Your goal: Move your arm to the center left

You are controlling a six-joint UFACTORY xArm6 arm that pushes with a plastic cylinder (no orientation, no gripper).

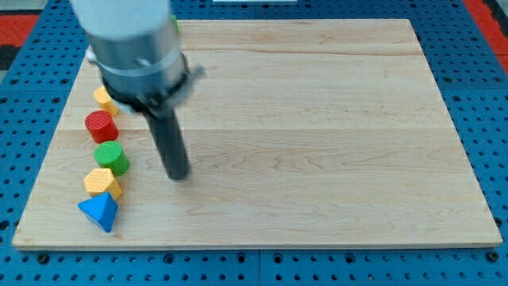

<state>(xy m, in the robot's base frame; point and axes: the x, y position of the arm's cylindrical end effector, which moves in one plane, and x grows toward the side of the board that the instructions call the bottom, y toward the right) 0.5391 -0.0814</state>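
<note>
My tip (178,175) rests on the wooden board (317,127) in its left half, below mid height. The dark rod rises from it up to the grey arm body at the view's top left. A column of blocks lies left of the tip: a yellow block (103,98) partly hidden by the arm, a red cylinder (101,125), a green cylinder (110,156), a yellow hexagonal block (102,183) and a blue triangular block (99,212). The tip stands apart from them, nearest the green cylinder and the yellow hexagonal block.
The board lies on a blue perforated table (484,95). A bit of green (174,25) shows behind the arm at the board's top left. Red surface shows at the view's top corners.
</note>
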